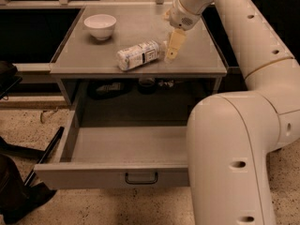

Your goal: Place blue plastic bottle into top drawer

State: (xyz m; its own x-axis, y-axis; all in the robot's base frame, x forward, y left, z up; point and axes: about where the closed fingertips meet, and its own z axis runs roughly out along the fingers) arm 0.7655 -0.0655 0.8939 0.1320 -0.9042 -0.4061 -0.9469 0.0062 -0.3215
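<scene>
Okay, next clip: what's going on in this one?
A one-armed robot is working at a grey cabinet. Its gripper hangs low over the cabinet's top, right beside the cap end of the blue plastic bottle, which lies on its side there, not yet picked up. The top drawer below is pulled open, without the bottle in it. A white bowl sits at the back left.

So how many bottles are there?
1. The blue plastic bottle lies sideways on the cabinet top; the pincer hangs just beside its cap end. Others might hide in the dark space underneath.
</scene>
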